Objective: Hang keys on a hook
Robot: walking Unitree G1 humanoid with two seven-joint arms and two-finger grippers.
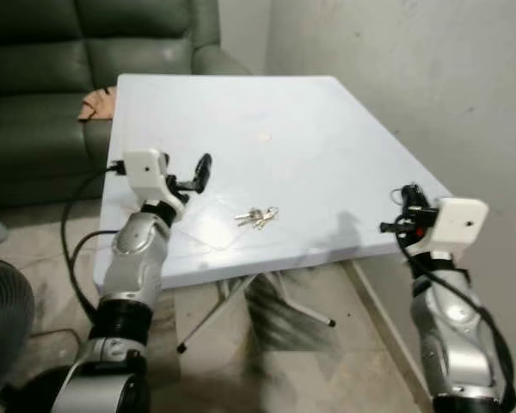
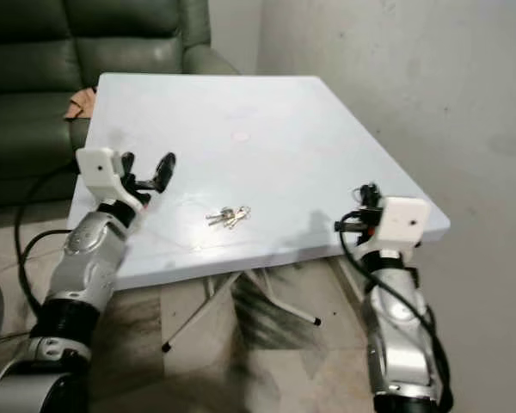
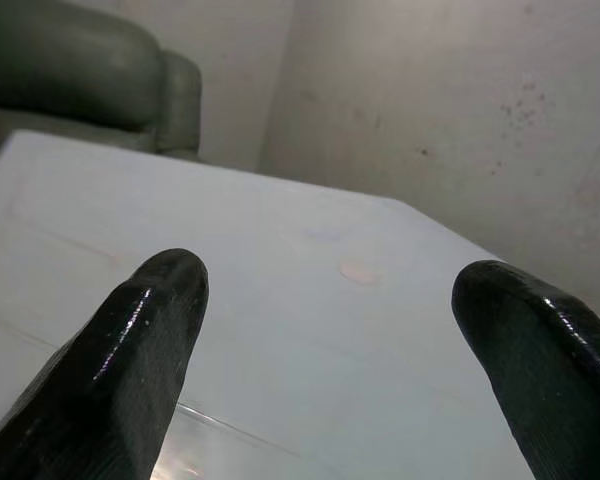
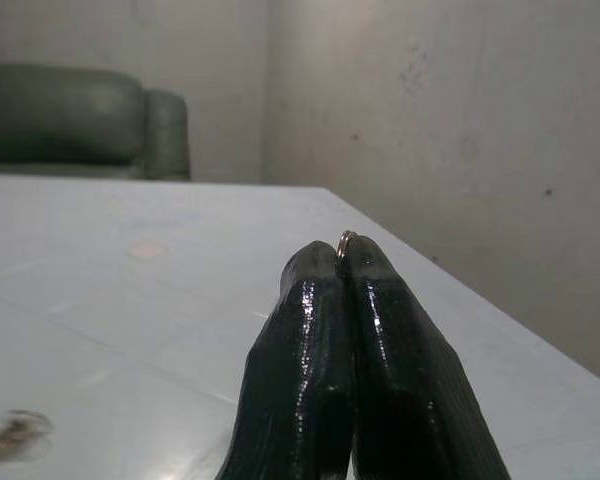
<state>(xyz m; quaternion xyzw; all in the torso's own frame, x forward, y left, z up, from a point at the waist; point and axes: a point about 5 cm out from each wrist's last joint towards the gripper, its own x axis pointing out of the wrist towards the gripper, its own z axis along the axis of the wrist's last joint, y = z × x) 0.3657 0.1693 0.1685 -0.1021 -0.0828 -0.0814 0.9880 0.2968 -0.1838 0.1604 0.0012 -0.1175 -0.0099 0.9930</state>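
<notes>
Keys (image 1: 257,217) flat on table (image 1: 327,146), near its front edge, between both tools. Left tool (image 3: 330,330) spread apart; right tool (image 4: 345,262) pressed together, small ring glint at tips, unclear what. Probably light, rigid, slippery, jangly; best pinched at the ring.

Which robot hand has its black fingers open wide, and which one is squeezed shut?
The left gripper, over the white table left of the keys, has its jaws spread wide. The right gripper, at the table's right edge, is pressed shut.

Keys (image 1: 257,217) lying on the table (image 1: 327,146) near its front edge, sofa (image 1: 43,77) sitting behind the table, wall (image 1: 447,77) standing on the right
</notes>
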